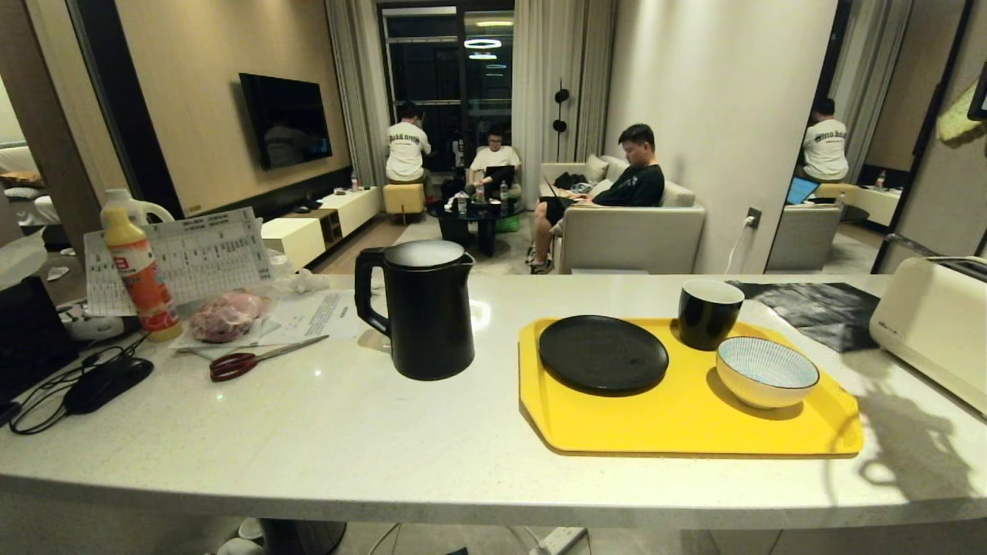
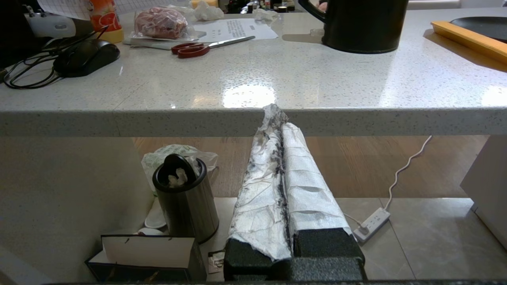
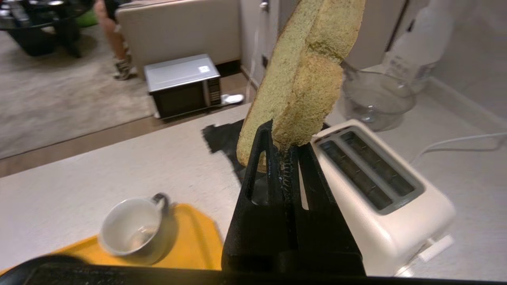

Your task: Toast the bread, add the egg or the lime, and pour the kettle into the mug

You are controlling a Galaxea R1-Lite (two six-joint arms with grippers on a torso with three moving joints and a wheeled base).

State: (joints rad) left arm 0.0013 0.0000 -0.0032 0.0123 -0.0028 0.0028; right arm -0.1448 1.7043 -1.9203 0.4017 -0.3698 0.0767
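Note:
The bread (image 3: pixel 301 71), a thick pale-green slice with a tan crust, stands upright in my right gripper (image 3: pixel 285 148), which is shut on its lower edge, in the air just beside the cream toaster (image 3: pixel 380 182). Both toaster slots are empty. An edge of the bread (image 1: pixel 956 119) shows at the far right of the head view. The black kettle (image 1: pixel 424 308) stands mid-counter. The black mug (image 1: pixel 708 312) sits on the yellow tray (image 1: pixel 686 432). My left gripper (image 2: pixel 277 118), wrapped in white padding, is shut and parked below the counter edge. No egg or lime is in view.
The tray also carries a black plate (image 1: pixel 603 353) and a striped bowl (image 1: pixel 767 371). Red scissors (image 1: pixel 254 358), an orange bottle (image 1: pixel 143 277), bagged meat (image 1: pixel 227 314) and a mouse (image 1: pixel 108 381) lie at the left. A glass jar (image 3: pixel 376 99) stands beyond the toaster. Several people sit in the room behind.

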